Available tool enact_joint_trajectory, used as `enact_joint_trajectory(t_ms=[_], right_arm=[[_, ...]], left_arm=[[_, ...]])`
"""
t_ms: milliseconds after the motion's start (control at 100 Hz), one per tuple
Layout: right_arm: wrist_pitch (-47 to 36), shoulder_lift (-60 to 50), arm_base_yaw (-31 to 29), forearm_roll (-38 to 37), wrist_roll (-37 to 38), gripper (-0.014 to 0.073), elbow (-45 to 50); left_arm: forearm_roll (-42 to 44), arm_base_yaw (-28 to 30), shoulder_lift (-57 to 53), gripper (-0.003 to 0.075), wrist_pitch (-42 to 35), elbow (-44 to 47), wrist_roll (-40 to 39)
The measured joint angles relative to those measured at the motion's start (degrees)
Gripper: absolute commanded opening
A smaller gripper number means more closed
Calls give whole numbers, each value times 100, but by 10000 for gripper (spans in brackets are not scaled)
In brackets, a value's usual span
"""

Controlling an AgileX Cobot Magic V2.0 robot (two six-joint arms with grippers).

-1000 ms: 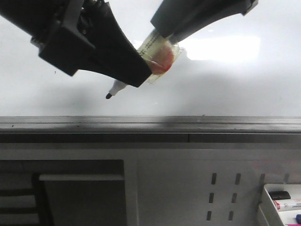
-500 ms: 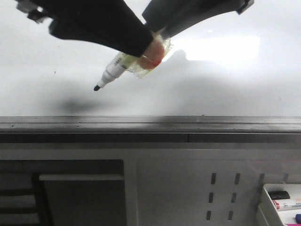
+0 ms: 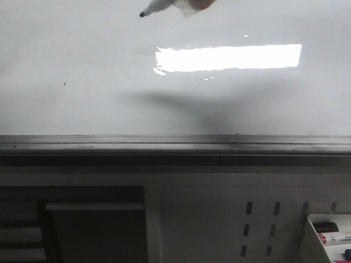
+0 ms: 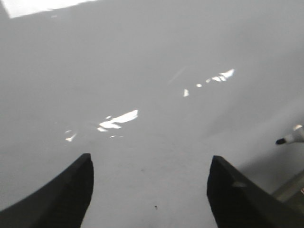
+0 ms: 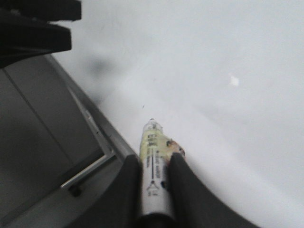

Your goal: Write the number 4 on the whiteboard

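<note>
1. Front view: large glossy white whiteboard (image 3: 82, 66) fills the upper part, with a bright rectangular light reflection (image 3: 227, 58) right of centre. No drawn stroke visible on it, only a tiny dark speck at left. Grey metal lower edge rail (image 3: 175, 143) runs full width beneath the board.
2. Front view, top edge: white-barrelled marker with a black tip (image 3: 156, 7) pokes in, tip pointing down-left and clear of the rail. Neither gripper is visible here. A soft dark shadow lies on the board below the reflection.
3. Front view, below the rail: grey perforated panel (image 3: 258, 224) with slot holes; white tray (image 3: 312, 241) at bottom right holding markers.
4. Left wrist view: left gripper (image 4: 149, 192) has its two dark jaws spread wide apart, nothing between them, bare whiteboard (image 4: 142, 61) ahead. The marker's tip (image 4: 287, 139) shows at the picture's edge, well apart from these jaws.
5. Right wrist view: right gripper (image 5: 154, 190) jaws are closed on the marker (image 5: 153, 156), barrel clamped between both, tip pointing towards the whiteboard (image 5: 213, 57). Contact between tip and board: cannot tell. The rail (image 5: 90, 142) runs alongside the marker, and a dark piece of the other arm (image 5: 35, 28) is in the corner.
</note>
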Motion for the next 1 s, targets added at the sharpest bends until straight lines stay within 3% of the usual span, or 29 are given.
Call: enact_joint_trajectory(t_ms=[230, 590, 1000], right_arm=[[-560, 386, 0, 666, -731, -45, -167], [-925, 1393, 0, 743, -831, -45, -882], [-388, 1833, 178, 655, -805, -44, -951]], left_arm=[[-376, 460, -416, 406, -237, 497, 0], [-432, 464, -439, 406, -351, 499, 0], [-440, 464, -439, 406, -437, 499, 0]])
